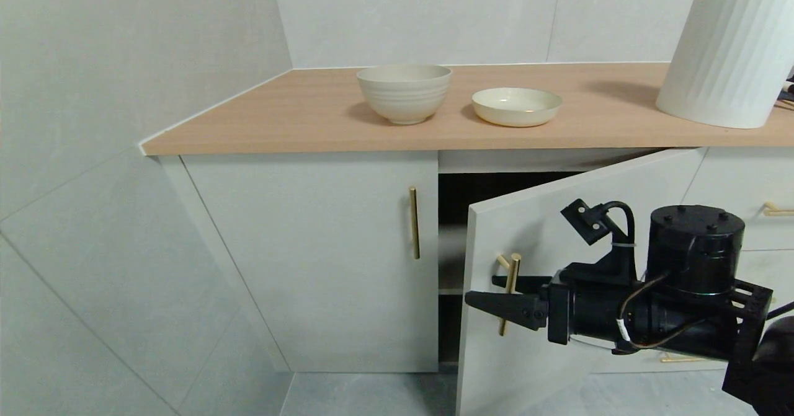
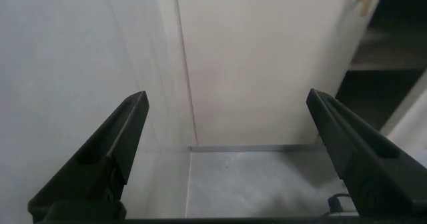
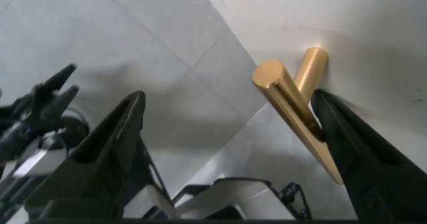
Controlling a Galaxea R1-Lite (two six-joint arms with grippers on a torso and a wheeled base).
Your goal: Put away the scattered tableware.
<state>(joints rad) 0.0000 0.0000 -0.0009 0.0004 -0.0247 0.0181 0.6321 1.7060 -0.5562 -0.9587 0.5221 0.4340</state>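
A deep bowl (image 1: 404, 93) is sitting on the wooden surface (image 1: 298, 118), toward its left end and about midway between the front and back edges. A shallow dish (image 1: 517, 106) is resting just beside it on the side away from the left end, with a small gap between the two. Both are standing upright. A white ribbed container (image 1: 732, 50) is standing at the right end of the surface, well apart from the dish.

Below the surface, the closed door (image 1: 310, 261) of the cabinet is carrying a vertical brass bar (image 1: 414, 222). The neighbouring open door (image 1: 558, 217) is hanging swung outward, exposing the dark inside and a shelf (image 1: 450, 291).

The right gripper (image 1: 484, 289) is hovering at the open door's brass handle (image 1: 510, 292). Its fingers are spread wide and are straddling the handle. In the right wrist view the handle (image 3: 293, 104) is lying between the fingers of the right gripper (image 3: 227, 94), close against one finger (image 3: 347, 151) and well away from the other. The fingers are not clamping it.

The left gripper (image 2: 225, 97) is hanging low with its fingers parted wide and is holding nothing. It is facing the bottom of the closed door (image 2: 267, 64) and the grey floor (image 2: 253, 177).
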